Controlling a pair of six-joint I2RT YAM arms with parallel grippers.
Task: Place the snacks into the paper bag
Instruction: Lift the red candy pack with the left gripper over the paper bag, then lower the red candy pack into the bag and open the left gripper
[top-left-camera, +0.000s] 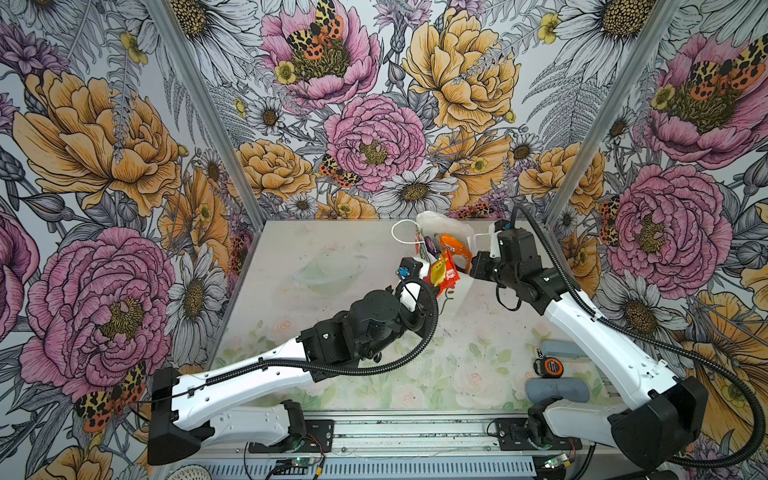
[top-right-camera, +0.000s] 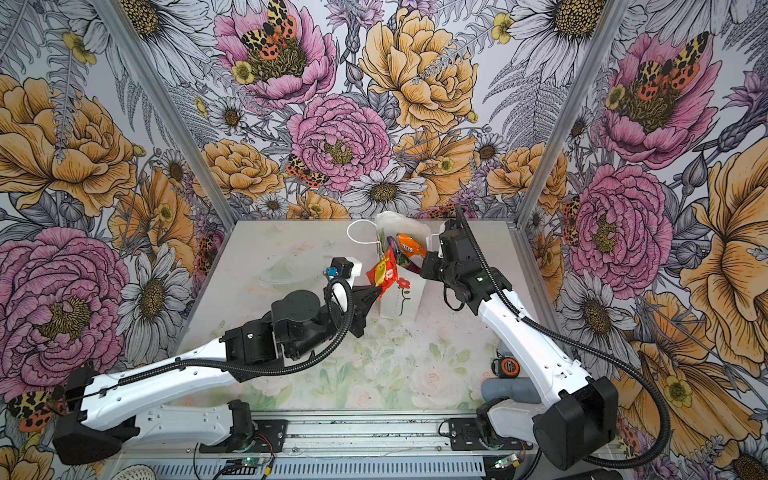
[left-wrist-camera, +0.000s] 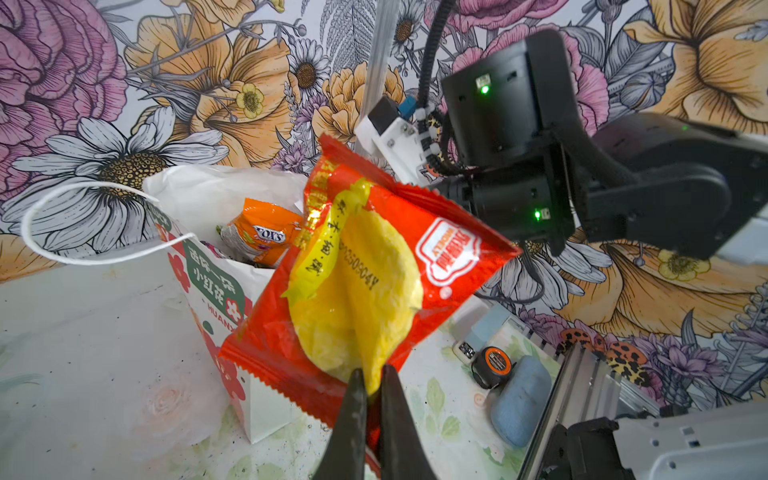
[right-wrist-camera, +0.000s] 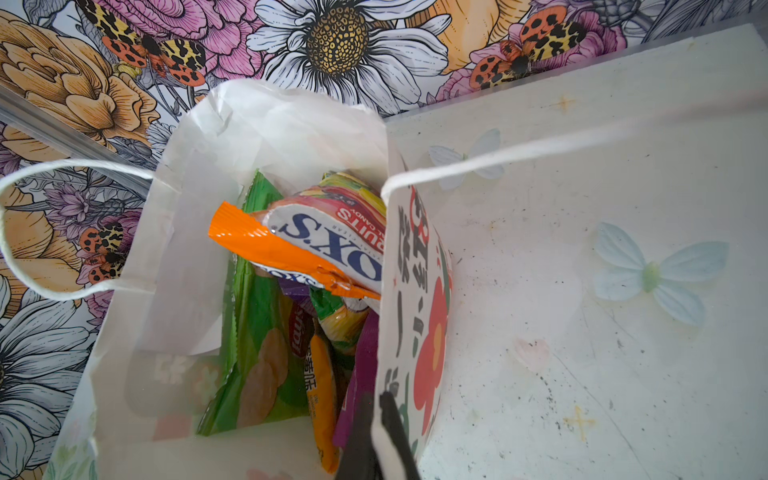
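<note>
Snacks are mostly sitting inside the paper bag (right-wrist-camera: 270, 124) already. An orange Fox's bag (right-wrist-camera: 291, 249) is lying across the top of the pile, with a green packet (right-wrist-camera: 257, 332) and a purple packet (right-wrist-camera: 361, 374) standing under it. One red sachet (left-wrist-camera: 374, 282), with a yellow piece showing through it, is hanging in the air just beside the bag's mouth, on its near left. The left hand (left-wrist-camera: 372, 374) is pinching it by one edge, fingers pressed together on the wrapper. The right hand (right-wrist-camera: 376, 401) is clamping the bag's printed right wall at the rim, one finger inside and one outside, seemingly keeping the mouth open. By my reading the task is nearing its end: the held sachet is the one piece left to go in, and no other packet is showing loose in either top view.

The bag is standing at the far side of the surface (top-left-camera: 332, 332), right of the middle. The surface is wearing a pale flower-print cover speckled with dark marks. At its near right an orange-black tape measure (top-left-camera: 550, 366) is lying between two grey-blue cases (top-left-camera: 557, 390). Walls papered with big pink and orange blooms, daisies and moths are closing in the left, far and right sides.
</note>
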